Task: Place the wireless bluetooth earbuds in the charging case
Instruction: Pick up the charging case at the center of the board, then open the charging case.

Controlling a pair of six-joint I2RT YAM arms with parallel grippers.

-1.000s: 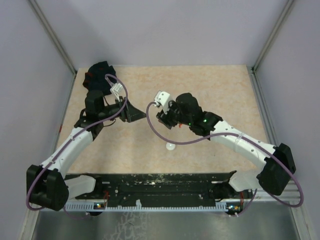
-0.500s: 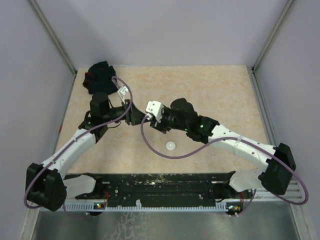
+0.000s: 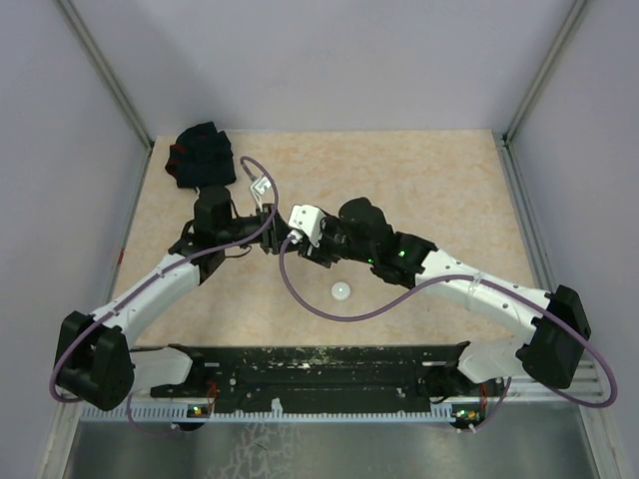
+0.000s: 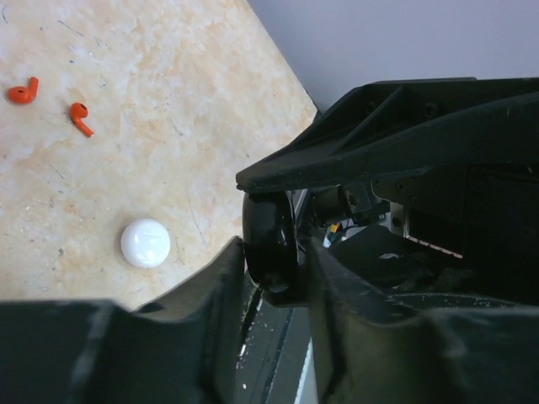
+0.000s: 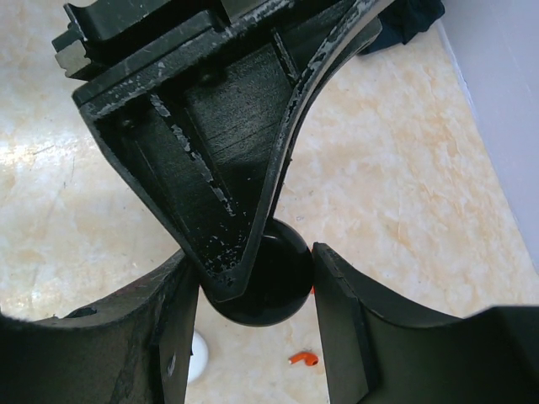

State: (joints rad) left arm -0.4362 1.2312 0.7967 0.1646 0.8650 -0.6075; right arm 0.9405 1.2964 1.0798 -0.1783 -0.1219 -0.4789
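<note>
Far off to the upper left of the white disc (image 3: 341, 291), at the back corner of the table (image 3: 419, 190): black fabric bundle (image 3: 200, 152), no part of this job.

Closer in, just up and left of the disc: left gripper (image 4: 271, 290), jaws narrow, flanking the rim of the black round charging case (image 4: 269, 240). True pinch or mere bracket? Cannot tell.

Same case, seemingly lifted clear of the table, clamped edge to edge by the right gripper (image 5: 257, 282). Jaws at a middling width, case filling the gap between them. Two grippers nose to nose on one small case, then.

No open cavity on show, so lid apparently shut. Best guess at the step: opening the lid, right side steadying, left side working the rim.

Now the cargo. Two red earbuds (image 4: 24, 91) (image 4: 80, 118) loose on the table in the left wrist view, up and left of the disc, well apart from it, near each other but not touching. One red earbud in the right wrist view too, just right of the disc. No white or black earbuds in sight anywhere.

Progress: early. Nothing seated in the case. Left to do: open the case, then pick up, align and seat each earbud.
</note>
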